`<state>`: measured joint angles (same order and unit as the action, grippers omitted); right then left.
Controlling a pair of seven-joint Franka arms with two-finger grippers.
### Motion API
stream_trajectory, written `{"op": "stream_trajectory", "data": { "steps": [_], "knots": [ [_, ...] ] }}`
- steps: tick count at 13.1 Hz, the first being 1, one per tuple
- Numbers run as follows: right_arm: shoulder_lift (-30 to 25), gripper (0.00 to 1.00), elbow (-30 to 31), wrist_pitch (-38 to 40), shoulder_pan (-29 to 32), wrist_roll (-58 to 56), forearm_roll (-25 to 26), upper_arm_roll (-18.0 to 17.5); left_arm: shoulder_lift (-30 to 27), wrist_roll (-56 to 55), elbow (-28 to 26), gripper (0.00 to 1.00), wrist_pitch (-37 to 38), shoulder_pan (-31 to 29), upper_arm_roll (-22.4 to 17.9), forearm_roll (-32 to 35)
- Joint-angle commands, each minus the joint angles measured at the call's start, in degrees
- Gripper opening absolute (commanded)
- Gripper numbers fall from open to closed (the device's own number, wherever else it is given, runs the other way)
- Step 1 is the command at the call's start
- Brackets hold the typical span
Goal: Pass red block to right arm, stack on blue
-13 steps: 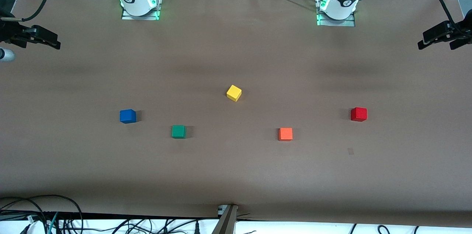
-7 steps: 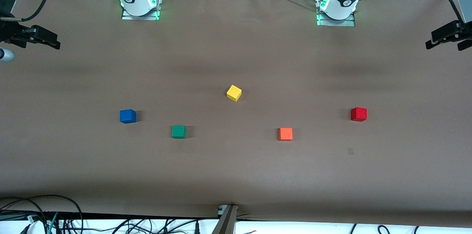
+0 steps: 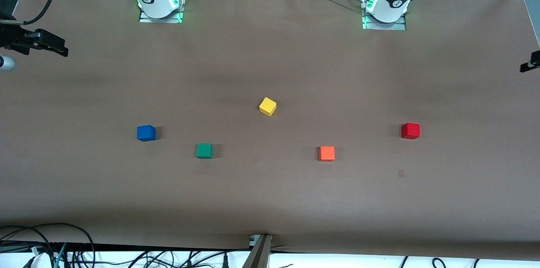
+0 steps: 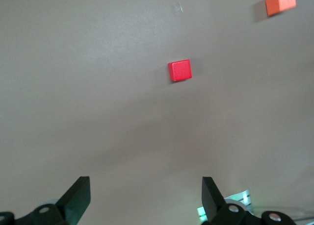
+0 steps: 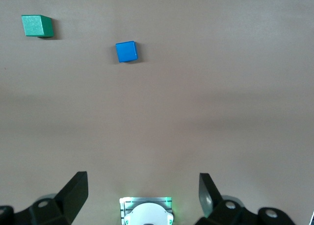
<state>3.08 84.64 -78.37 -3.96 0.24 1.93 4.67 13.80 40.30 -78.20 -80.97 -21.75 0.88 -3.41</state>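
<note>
Red block (image 3: 410, 131) sits untouched on the table toward the left arm's end, and nothing holds it. The left gripper (image 4: 146, 195) hangs high above the table with its two black fingers spread wide and empty; in its wrist view the red block lies well clear of them, with the orange cube (image 4: 280, 2) off toward a corner. Over the last second this gripper has slid outward in the front view: a second ago its whole dark claw showed at that edge, and now only a small tip (image 3: 532, 64) remains. That reads as the left arm starting to move, likely swinging round to line up over the red block, so the pickup has not begun and the handover and stacking are all ahead.

The right gripper (image 5: 142, 193) is also spread open and empty, up in the air at the right arm's end, and has not shifted; that arm waits. Its wrist view shows the blue cube (image 5: 126, 51) and the green cube (image 5: 37, 26) beside it.

None of the cubes has moved. Blue (image 3: 146, 133) lies toward the right arm's end, green (image 3: 204, 150) and orange (image 3: 326, 153) nearer the front camera, and a yellow cube (image 3: 267, 106) mid-table. The table (image 3: 270, 200) is covered in plain brown paper; cables trail along its nearest edge, and both arm bases glow green.
</note>
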Motion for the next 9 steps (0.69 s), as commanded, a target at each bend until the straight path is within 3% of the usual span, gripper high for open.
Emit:
{"op": "stream_trajectory", "data": {
  "steps": [1, 5, 9],
  "knots": [
    [-0.36, 1.0, 0.08, -0.29, 0.45, -0.5, -0.96, -0.01, 6.74, 11.25, 6.39, 1.0, 1.0, -4.07, 0.71, -0.27],
    [-0.09, 1.0, 0.09, -0.29, 0.45, -0.51, -1.05, -0.01, 14.04, 29.17, 6.84, 1.0, -3.92, -10.58, 0.71, -6.32],
    [0.0, 1.0, 0.08, -0.29, 0.45, -0.51, -1.05, -0.01, 25.11, 45.52, 6.92, 1.0, -7.17, -14.46, 0.71, -18.89]
  ]
}}
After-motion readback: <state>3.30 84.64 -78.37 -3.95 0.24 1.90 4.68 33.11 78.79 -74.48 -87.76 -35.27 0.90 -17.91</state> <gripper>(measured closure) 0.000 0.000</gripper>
